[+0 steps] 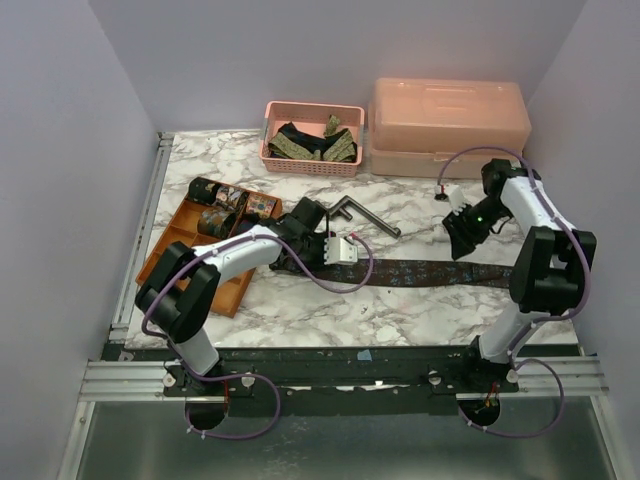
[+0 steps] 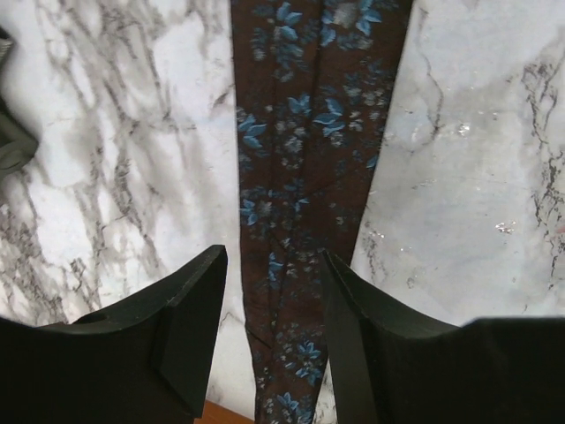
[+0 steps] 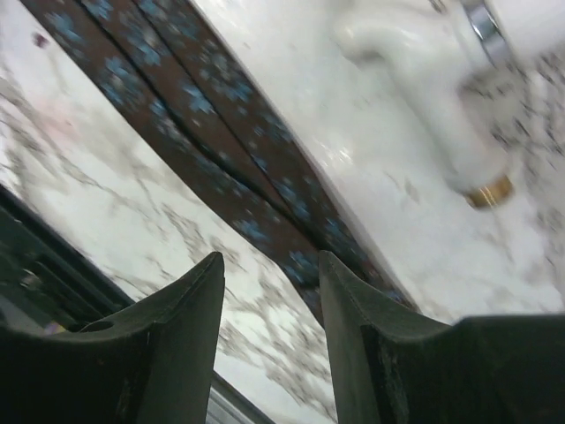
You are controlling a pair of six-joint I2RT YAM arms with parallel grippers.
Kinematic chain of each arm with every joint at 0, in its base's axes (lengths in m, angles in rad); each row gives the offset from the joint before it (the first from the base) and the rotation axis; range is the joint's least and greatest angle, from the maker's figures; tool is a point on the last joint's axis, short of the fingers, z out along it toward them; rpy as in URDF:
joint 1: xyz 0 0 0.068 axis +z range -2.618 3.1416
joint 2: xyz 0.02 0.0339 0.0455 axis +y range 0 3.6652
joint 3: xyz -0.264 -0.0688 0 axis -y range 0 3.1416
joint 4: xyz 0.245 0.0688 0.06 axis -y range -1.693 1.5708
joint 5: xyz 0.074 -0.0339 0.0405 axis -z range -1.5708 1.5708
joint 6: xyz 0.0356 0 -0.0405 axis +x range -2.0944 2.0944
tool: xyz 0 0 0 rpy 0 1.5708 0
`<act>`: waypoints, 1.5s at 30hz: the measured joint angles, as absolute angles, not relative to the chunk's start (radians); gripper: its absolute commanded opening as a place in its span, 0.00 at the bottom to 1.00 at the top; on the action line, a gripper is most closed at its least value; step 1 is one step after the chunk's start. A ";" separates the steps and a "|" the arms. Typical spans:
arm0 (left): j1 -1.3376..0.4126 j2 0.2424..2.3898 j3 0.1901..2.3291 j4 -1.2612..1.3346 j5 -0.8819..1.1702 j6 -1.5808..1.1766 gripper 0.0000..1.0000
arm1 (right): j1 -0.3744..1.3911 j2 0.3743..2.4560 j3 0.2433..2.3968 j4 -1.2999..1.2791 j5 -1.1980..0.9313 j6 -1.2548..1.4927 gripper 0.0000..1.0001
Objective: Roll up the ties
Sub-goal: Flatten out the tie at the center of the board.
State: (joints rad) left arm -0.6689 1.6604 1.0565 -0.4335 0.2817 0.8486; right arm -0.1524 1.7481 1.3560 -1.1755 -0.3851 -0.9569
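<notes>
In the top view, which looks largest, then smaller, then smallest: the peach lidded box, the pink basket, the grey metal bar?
1. peach lidded box
2. pink basket
3. grey metal bar, clearly the smallest

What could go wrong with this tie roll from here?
The left gripper, open, straddles the tie near its end; closing could catch one edge and bunch it.
The right gripper hangs clear of the tie, so the flat length may skew.
The bar lies near the left gripper and could be bumped.

The left arm point(image 1: 228, 256) and right arm point(image 1: 528, 203) have white links, black joints and looping purple cables point(image 1: 478, 151), ending in matte black wedge-shaped fingers point(image 2: 190, 327).
</notes>
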 measured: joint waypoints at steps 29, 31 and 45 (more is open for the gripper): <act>-0.539 1.333 0.950 -0.426 0.366 0.537 0.74 | 0.380 1.685 1.100 -0.815 -0.430 -0.645 0.48; -0.505 1.305 0.953 -0.428 0.386 0.471 0.74 | 0.413 1.684 1.089 -0.779 -0.415 -0.627 0.47; -0.263 1.273 0.953 -0.480 0.443 0.317 0.73 | 0.517 1.639 0.942 -0.578 -0.266 -0.595 0.05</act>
